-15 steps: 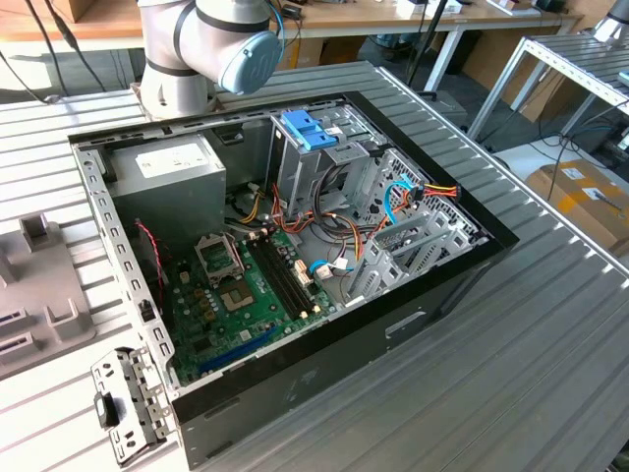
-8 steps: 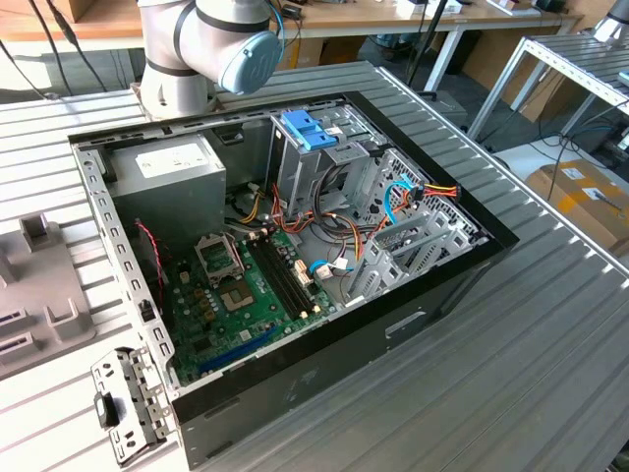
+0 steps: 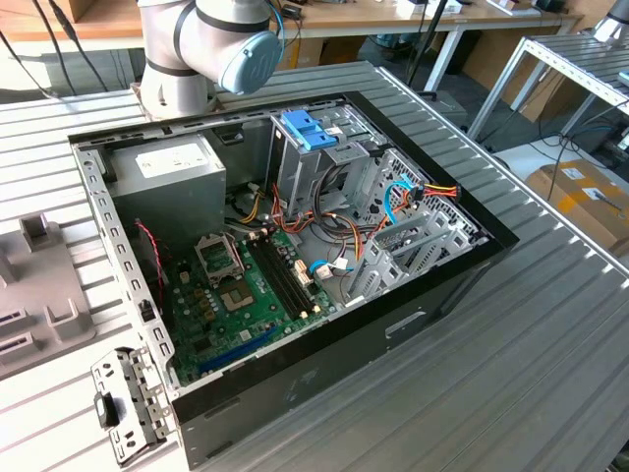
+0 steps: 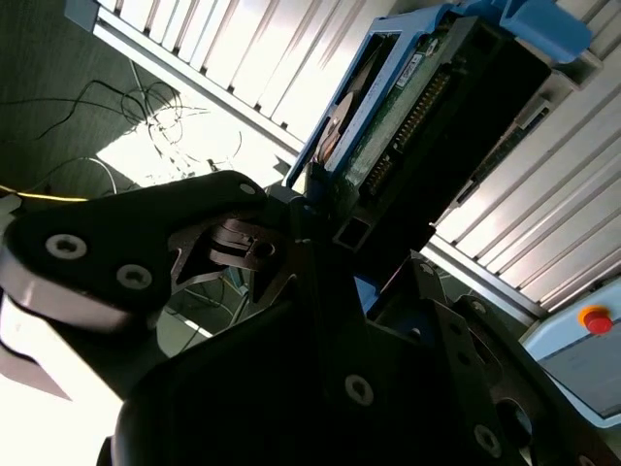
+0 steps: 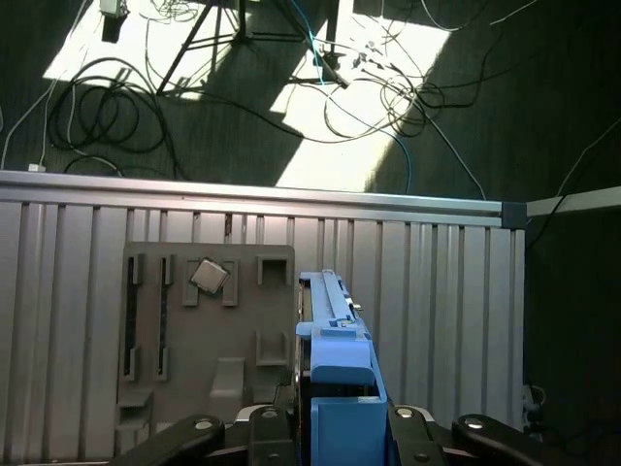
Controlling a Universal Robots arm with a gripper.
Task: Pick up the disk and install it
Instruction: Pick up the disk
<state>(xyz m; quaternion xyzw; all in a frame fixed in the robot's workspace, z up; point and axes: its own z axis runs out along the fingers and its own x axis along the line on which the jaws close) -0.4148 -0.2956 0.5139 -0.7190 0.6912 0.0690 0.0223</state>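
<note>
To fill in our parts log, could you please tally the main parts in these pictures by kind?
disk, held in the gripper: 1
blue bracket in the computer case: 1
grey power box: 1
green circuit board: 1
grey tray: 1
chip on the tray: 1
Total: 7, counting the case

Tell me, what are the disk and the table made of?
Disk: the rails look like bright blue plastic, smooth, matte and moulded. In the second wrist view its flat side shows a green circuit board with rows of metal pins. Table: probably aluminium, since its silvery ribbed slats catch the light.
</note>
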